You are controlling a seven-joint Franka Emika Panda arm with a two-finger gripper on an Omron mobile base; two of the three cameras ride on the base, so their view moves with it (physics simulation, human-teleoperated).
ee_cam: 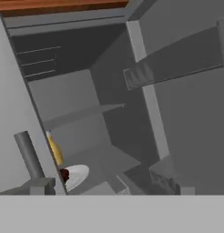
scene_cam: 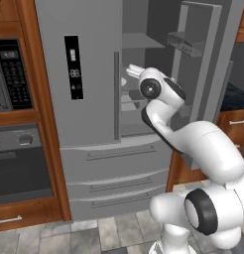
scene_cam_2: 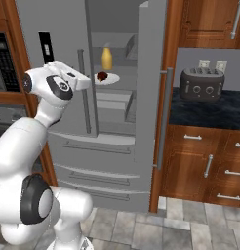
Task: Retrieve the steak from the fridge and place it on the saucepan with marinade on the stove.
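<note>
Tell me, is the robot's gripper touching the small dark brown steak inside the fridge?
Apart. The right base view shows the gripper outside the grey fridge, with grey door between it and the small dark brown steak on its white plate.

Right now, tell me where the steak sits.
In the right base view, the steak lies on a white plate on a fridge shelf, just below the yellow bottle.

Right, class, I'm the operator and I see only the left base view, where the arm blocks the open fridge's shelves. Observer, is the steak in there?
Observer: Yes, the right base view shows the steak lying on a white plate.
Operator: Anything near it?
Observer: A yellow-orange bottle stands upright behind the plate.
Operator: Is the gripper ready?
Observer: In the hand view the gripper is open, with nothing between its fingertips.
</note>
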